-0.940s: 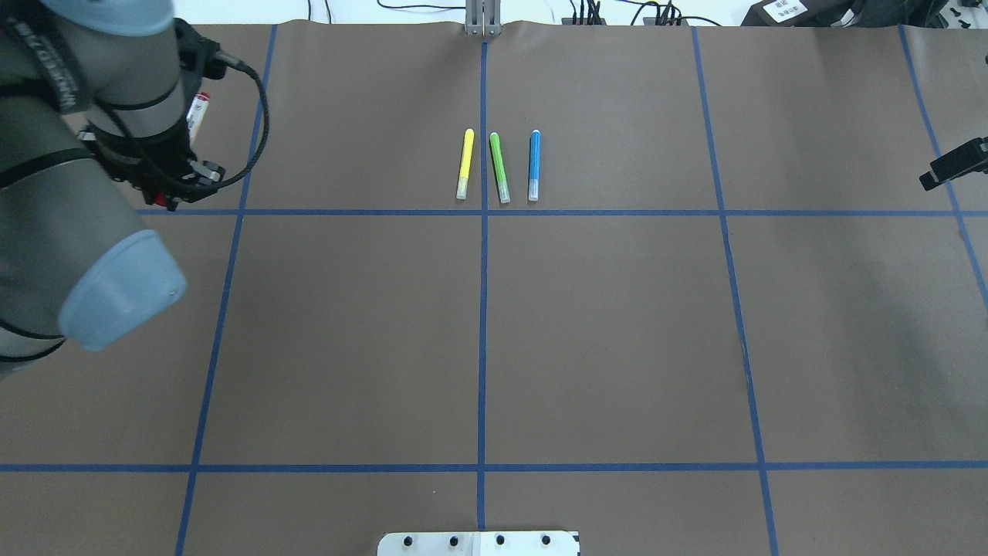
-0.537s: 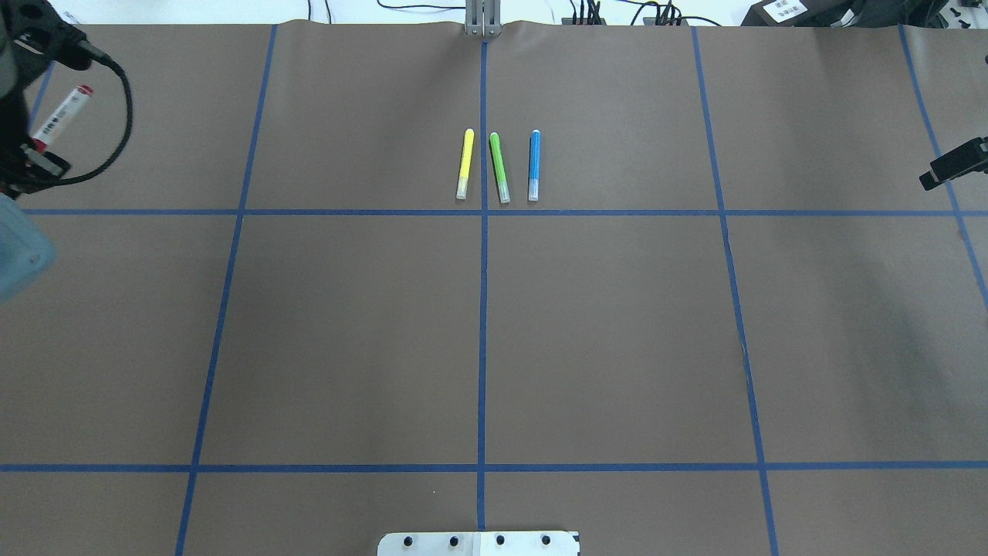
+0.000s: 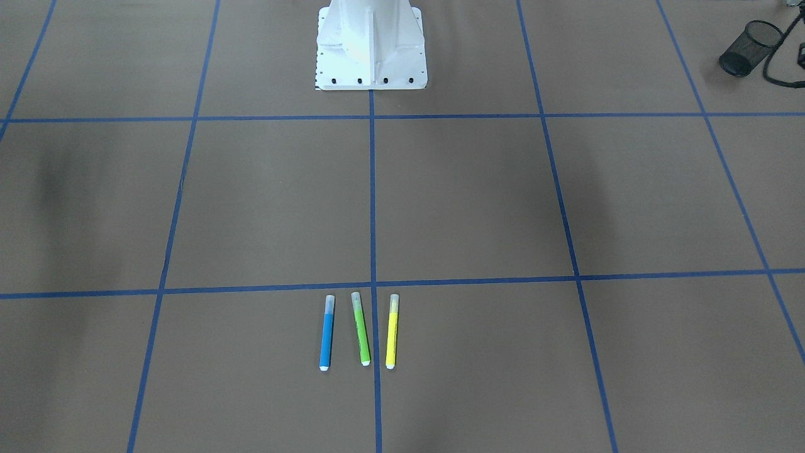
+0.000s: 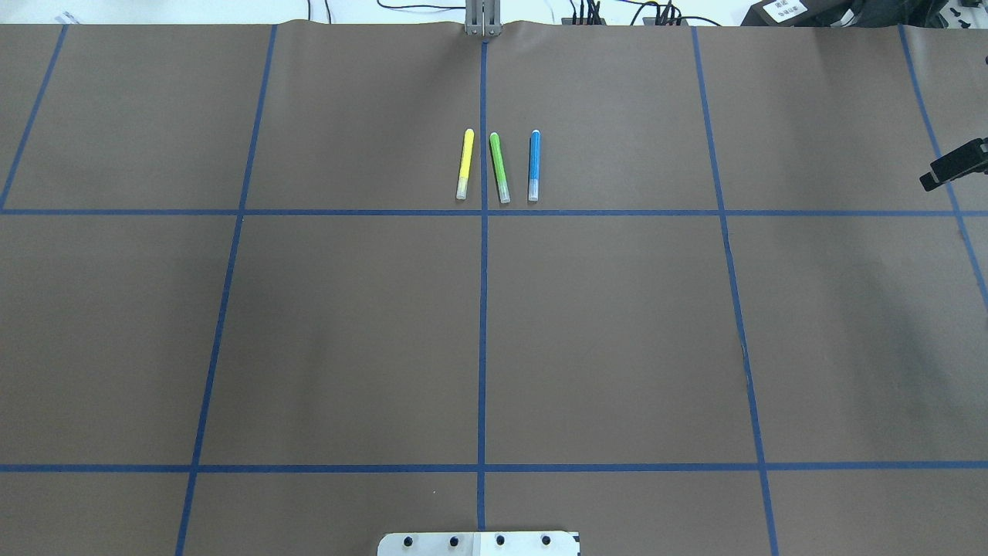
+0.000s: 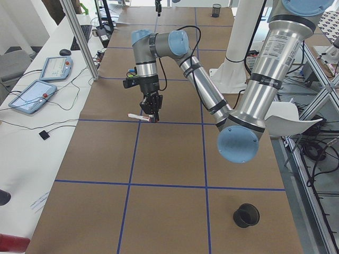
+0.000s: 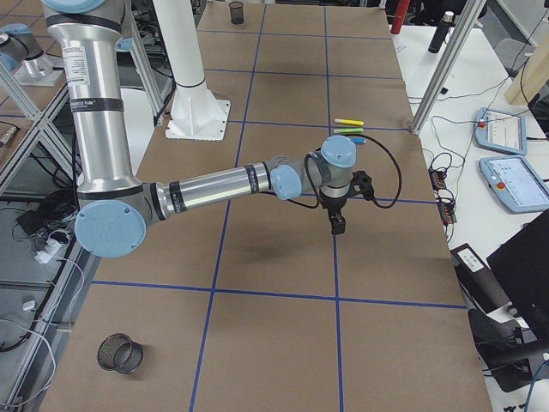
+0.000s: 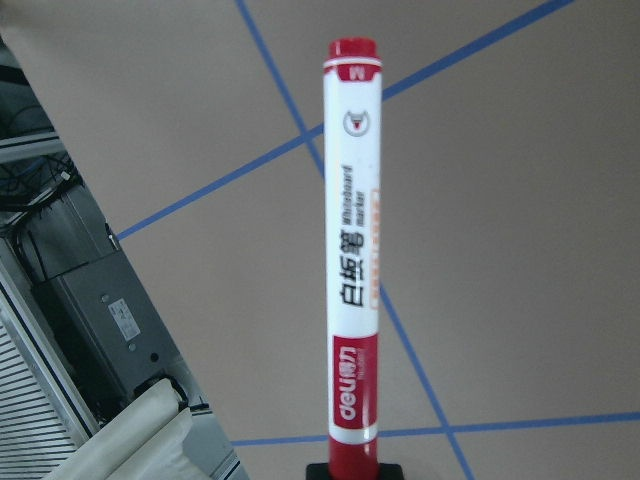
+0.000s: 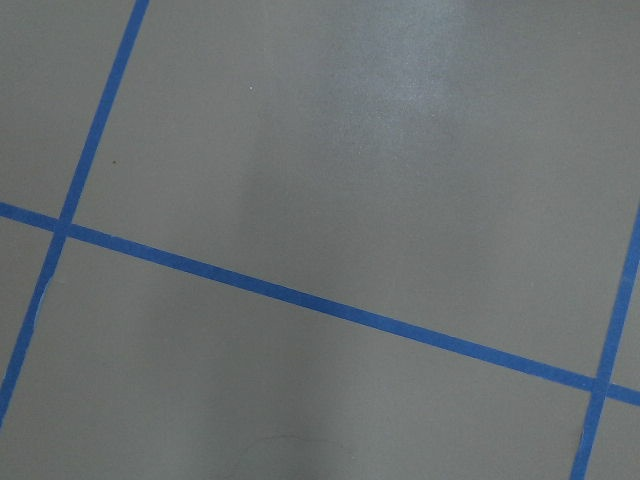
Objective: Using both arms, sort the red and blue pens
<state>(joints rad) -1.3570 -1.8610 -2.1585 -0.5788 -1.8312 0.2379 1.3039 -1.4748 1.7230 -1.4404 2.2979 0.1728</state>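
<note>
The red pen (image 7: pixel 352 250), white-barrelled with a red cap and a printed label, juts out from my left gripper (image 7: pixel 354 468), which is shut on its red end. In the exterior left view my left gripper (image 5: pixel 151 115) holds the red pen (image 5: pixel 137 116) level, low over the paper near a blue tape line. The blue pen (image 4: pixel 534 165) lies flat at the table's far middle, also seen as the blue pen (image 3: pixel 326 332). My right gripper (image 4: pixel 955 166) shows only as a black shape at the right edge; in the exterior right view my right gripper (image 6: pixel 339 225) points down. I cannot tell whether it is open.
A yellow marker (image 4: pixel 465 164) and a green marker (image 4: pixel 499 167) lie beside the blue pen. A black mesh cup (image 3: pixel 748 47) stands upright at a corner by the left arm. Another black cup (image 5: pixel 246 215) stands at the opposite end, by the right arm. The white pedestal (image 3: pixel 370 44) stands mid-table at the robot's edge.
The left arm has swung left out of the overhead view, taking the red pen with it. The right gripper and the three markers have not moved.
</note>
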